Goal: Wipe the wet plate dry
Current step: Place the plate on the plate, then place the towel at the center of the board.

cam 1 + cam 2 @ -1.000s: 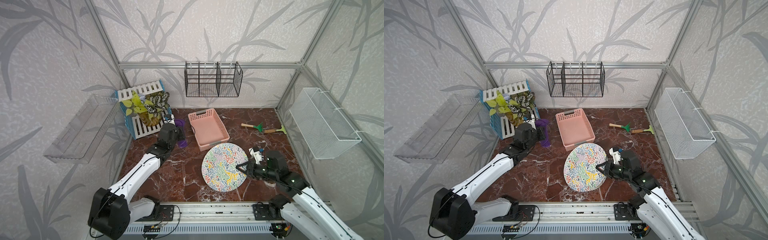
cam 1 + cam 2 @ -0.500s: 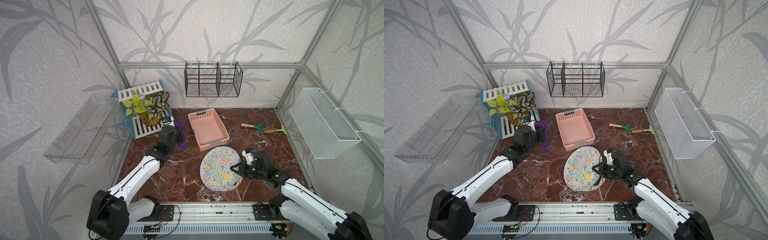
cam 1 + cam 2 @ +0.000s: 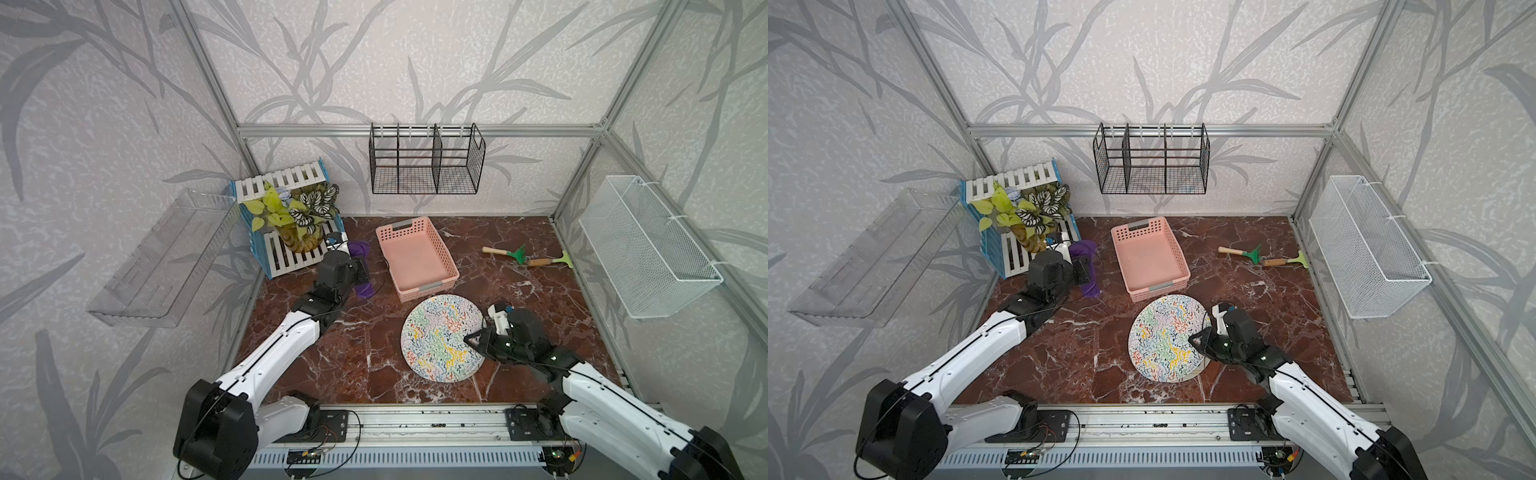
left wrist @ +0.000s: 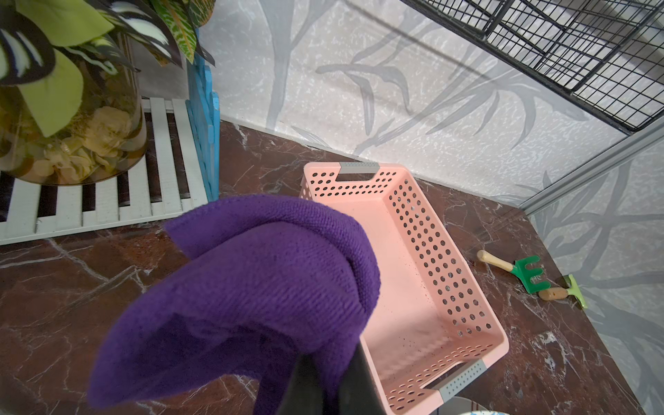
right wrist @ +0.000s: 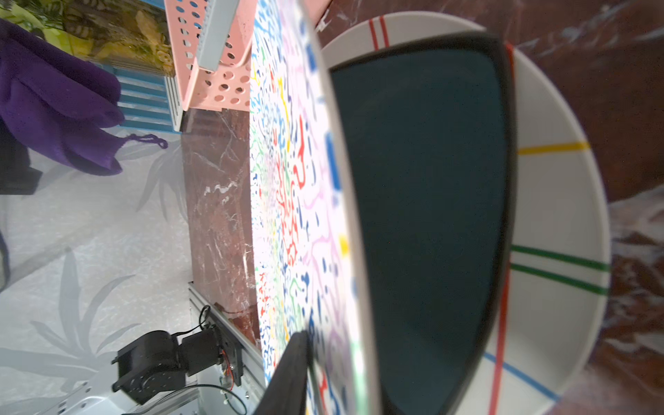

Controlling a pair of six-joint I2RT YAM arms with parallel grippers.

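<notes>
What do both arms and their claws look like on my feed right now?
Both the left arm and right arm have smooth white tubular links joined by black rounded joint housings, with a thin black cable running along each. The left claw and right claw are black; small green lights glow on the right wrist.

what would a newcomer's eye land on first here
The round plate with multicoloured squiggles grabs the eye, tilted up at the front right of the red marble tabletop, clamped in the right end effector. Next comes the purple knitted cloth bunched in the left end effector, beside the pink perforated plastic basket.
</notes>
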